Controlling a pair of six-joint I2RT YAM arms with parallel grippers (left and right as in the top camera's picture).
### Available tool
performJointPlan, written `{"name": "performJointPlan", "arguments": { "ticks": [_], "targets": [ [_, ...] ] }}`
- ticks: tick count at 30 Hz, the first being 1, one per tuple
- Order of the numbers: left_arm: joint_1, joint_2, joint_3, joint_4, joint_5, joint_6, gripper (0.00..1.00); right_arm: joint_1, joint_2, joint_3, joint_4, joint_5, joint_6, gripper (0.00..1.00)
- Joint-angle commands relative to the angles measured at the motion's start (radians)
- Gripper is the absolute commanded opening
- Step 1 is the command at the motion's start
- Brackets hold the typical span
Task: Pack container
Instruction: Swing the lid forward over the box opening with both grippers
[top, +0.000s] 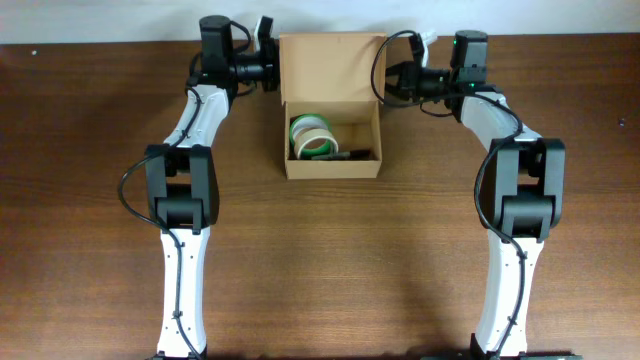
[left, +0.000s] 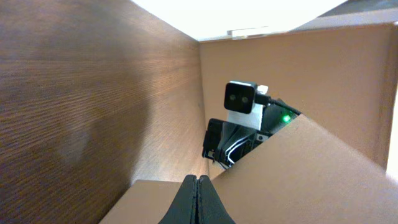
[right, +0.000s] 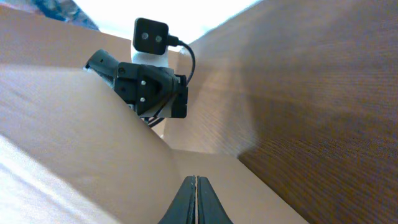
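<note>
The tan cardboard container (top: 333, 168) stands open at the table's back centre, its flap lid (top: 330, 65) upright at the rear. Inside lie tape rolls (top: 312, 135), green and white, and a dark object (top: 355, 153). My left gripper (top: 277, 72) is shut at the lid's left edge. My right gripper (top: 385, 82) is shut at the lid's right edge. In the left wrist view the shut jaws (left: 197, 180) rest against cardboard (left: 311, 174). In the right wrist view the shut jaws (right: 196, 180) lie along the cardboard (right: 74, 137). Nothing shows between either pair of jaws.
The dark wooden table (top: 330, 270) stretches in front of the box. Each wrist camera sees the other arm past the lid: the right arm (left: 239, 124) and the left arm (right: 149, 81). Both arms' bases stand at the front edge.
</note>
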Motion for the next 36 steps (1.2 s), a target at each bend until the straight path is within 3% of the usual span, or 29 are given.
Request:
{"name": "performJointPlan", "arguments": {
  "ticks": [1, 9, 16, 19, 26, 30, 36],
  "targets": [
    [0.008, 0.01, 0.089, 0.007, 0.042, -0.002, 0.02, 0.0, -0.005, 0.086, 0.004, -0.068, 0.006, 0.04],
    [0.005, 0.01, 0.256, -0.118, 0.033, 0.006, 0.01, 0.008, -0.006, 0.275, -0.005, -0.066, 0.157, 0.04],
    [0.001, 0.01, 0.32, -0.202, 0.017, 0.031, 0.01, 0.038, -0.012, 0.297, -0.06, -0.053, 0.167, 0.04],
    [0.001, 0.01, 0.361, -0.349, -0.028, 0.123, 0.01, 0.046, -0.012, 0.297, -0.061, -0.036, 0.179, 0.04],
    [-0.008, 0.01, 0.515, -0.898, -0.263, 0.469, 0.01, 0.055, -0.024, 0.297, -0.171, 0.026, 0.196, 0.04],
    [-0.01, 0.01, 0.584, -1.054, -0.333, 0.54, 0.01, 0.067, -0.047, 0.297, -0.235, 0.08, 0.195, 0.04],
    [-0.013, 0.01, 0.66, -1.249, -0.393, 0.627, 0.01, 0.091, -0.114, 0.297, -0.42, 0.2, 0.071, 0.04]
  ]
}}
